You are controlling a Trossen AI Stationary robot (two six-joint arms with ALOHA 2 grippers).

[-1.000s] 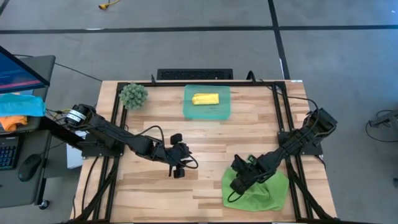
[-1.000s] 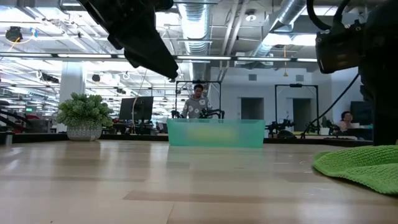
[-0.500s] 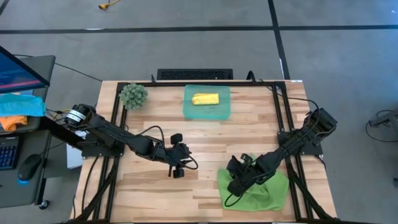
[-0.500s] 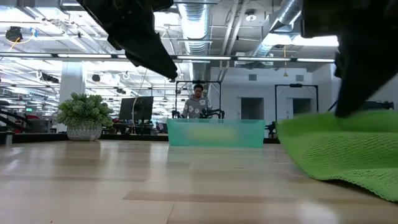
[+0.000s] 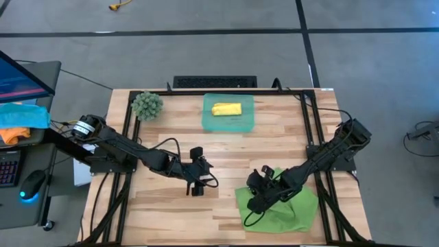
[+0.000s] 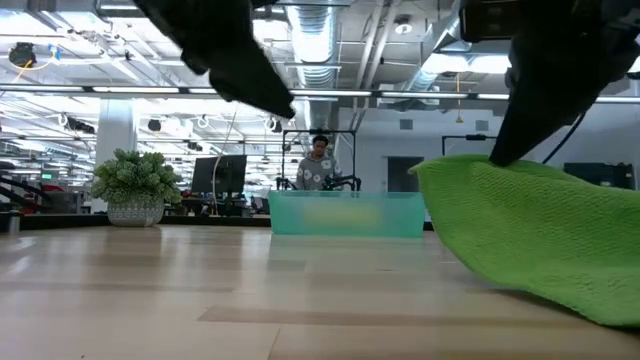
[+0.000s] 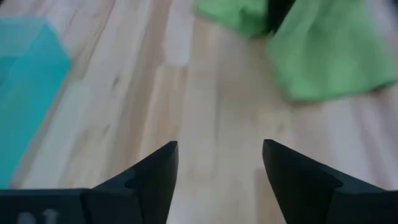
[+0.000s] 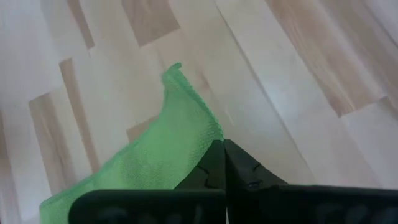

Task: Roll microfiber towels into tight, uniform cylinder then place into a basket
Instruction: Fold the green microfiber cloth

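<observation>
the light green microfiber towel lies crumpled at the table's near right, one edge lifted, pinched in the right gripper. it looks light, limp and grippy, best taken at corners. the left gripper hangs spread and empty mid-table. the rolled yellow towel sits in the basket.

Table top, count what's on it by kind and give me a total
Microfiber towels: 2, the rolled yellow towel in the basket and the green towel pinched by the right gripper
Basket: 1
Potted green plant: 1
Total: 4
</observation>
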